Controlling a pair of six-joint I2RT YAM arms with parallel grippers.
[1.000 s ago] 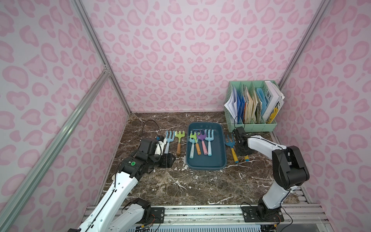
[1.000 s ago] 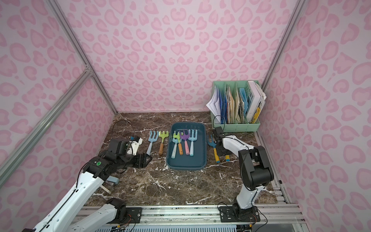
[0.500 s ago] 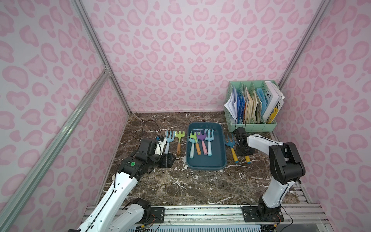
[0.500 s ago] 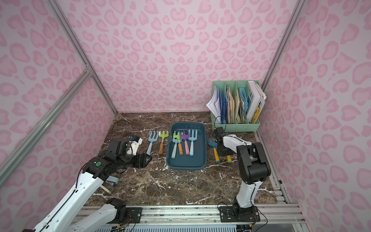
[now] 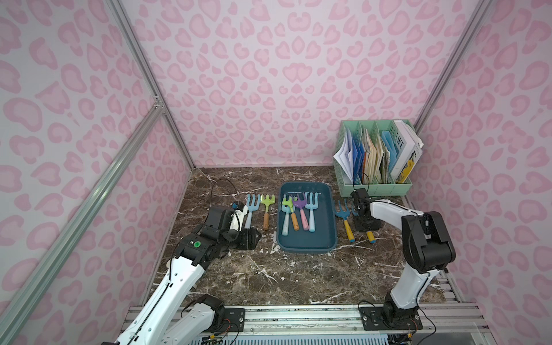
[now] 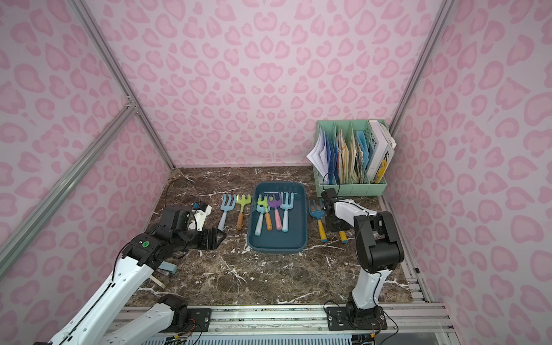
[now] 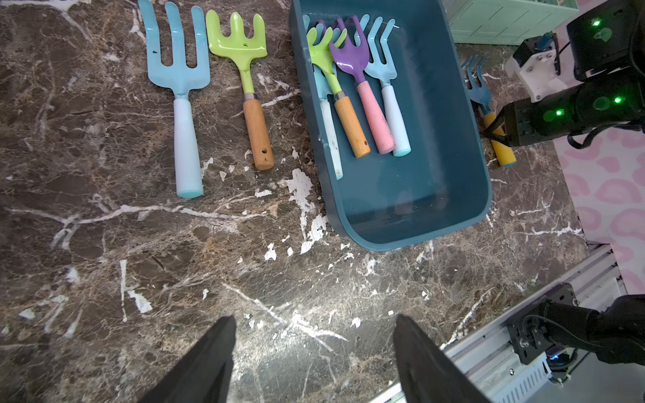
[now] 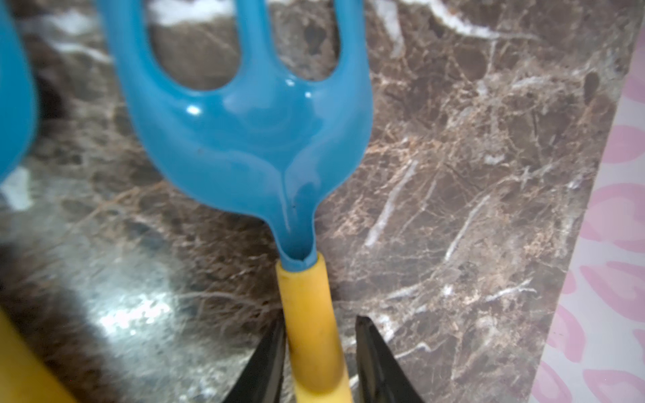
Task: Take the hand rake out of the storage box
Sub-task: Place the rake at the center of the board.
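Note:
The storage box [image 5: 306, 249] [image 6: 276, 249] [image 7: 485, 195] is a shallow teal tray at mid-table holding several hand rakes, among them a purple-headed one [image 5: 298, 203] [image 7: 349, 56]. Right of the box, a blue rake with a yellow handle [image 8: 251, 139] [image 5: 370, 237] lies on the marble. My right gripper [image 8: 319, 322] [image 5: 366, 227] [image 6: 337, 228] straddles that handle, open a little, with one finger touching it and a gap at the other. My left gripper [image 7: 314, 319] [image 5: 254, 237] [image 6: 219, 237] hangs open over bare marble left of the box.
A second blue rake with a yellow handle [image 5: 346, 222] lies between the box and my right gripper. A light-blue rake [image 5: 251, 209] and a green rake with a wooden handle [image 5: 266, 209] lie left of the box. A mint-green file rack [image 5: 376, 189] stands at the back right.
The right arm's elbow has shifted slightly while its gripper stays over the yellow handle. The left arm has not moved.

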